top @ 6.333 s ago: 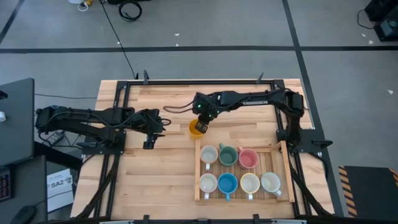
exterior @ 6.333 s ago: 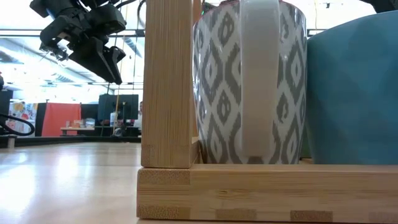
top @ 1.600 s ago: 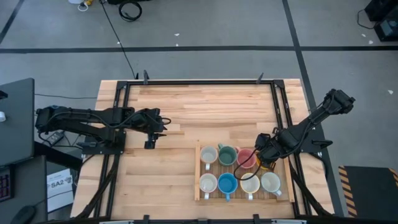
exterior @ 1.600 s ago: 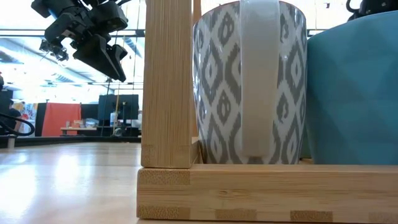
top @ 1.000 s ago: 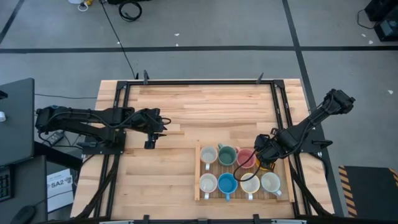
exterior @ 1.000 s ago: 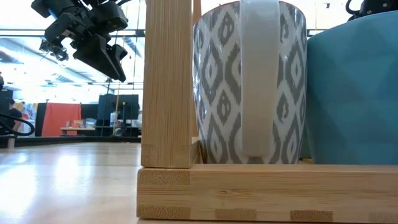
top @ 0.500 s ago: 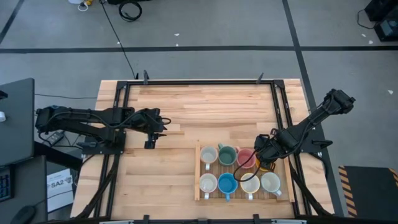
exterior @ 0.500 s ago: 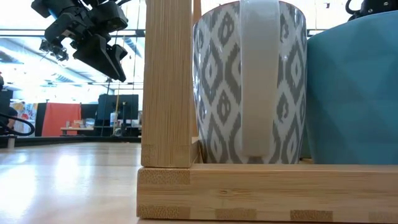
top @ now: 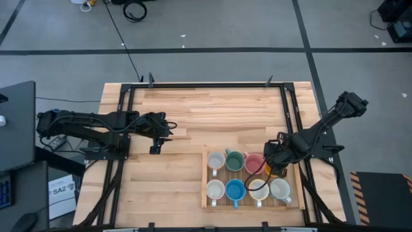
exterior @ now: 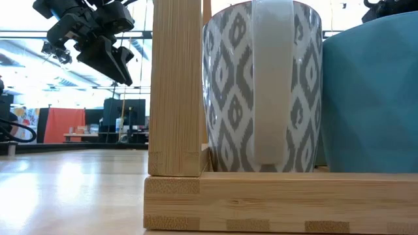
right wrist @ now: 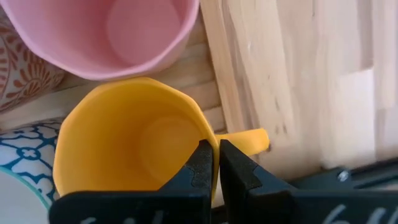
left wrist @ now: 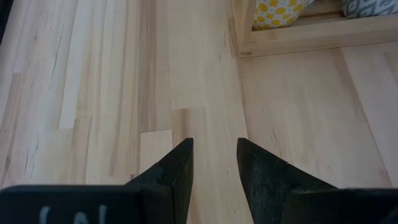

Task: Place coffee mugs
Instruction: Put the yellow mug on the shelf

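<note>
In the low view, nearest to us, we saw a patterned white mug (exterior: 261,85) and a blue mug (exterior: 372,98) standing inside the wooden tray (exterior: 274,202). In the lower right of the high view the right gripper (top: 275,165) was over the tray's last free corner, beside the pink mug (right wrist: 106,34). Its fingers were pinched on the rim of the orange mug (right wrist: 130,143), probably to lower it there. Seven mugs already filled the tray. At mid-left, the left gripper (left wrist: 214,162) waited over bare table (left wrist: 93,93), partly open, holding nothing.
</note>
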`<act>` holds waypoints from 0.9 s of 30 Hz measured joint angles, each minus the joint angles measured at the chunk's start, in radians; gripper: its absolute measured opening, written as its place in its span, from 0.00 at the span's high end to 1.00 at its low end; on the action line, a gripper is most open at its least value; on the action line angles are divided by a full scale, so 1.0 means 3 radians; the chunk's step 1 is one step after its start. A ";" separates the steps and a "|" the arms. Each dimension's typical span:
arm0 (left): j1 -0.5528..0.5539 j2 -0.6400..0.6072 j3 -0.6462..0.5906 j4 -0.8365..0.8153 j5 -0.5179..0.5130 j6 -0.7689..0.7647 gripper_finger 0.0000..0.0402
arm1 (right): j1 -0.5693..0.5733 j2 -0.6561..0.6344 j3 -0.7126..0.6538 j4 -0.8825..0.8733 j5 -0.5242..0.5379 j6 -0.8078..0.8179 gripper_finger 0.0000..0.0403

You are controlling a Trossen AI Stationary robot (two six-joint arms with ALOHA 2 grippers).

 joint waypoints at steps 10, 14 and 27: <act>0.0000 0.0000 0.0000 0.0058 0.0000 0.0000 0.68 | 0.0003 -0.0043 -0.0041 0.0152 0.0246 -0.0273 0.96; -0.0001 0.0000 -0.0001 0.0056 0.0000 -0.0001 0.68 | 0.0003 -0.0051 -0.0104 0.0241 0.0255 -0.0275 0.96; -0.0001 0.0000 -0.0001 0.0051 0.0000 0.0000 0.68 | 0.0001 -0.0042 -0.0130 0.0195 0.0165 -0.0260 0.82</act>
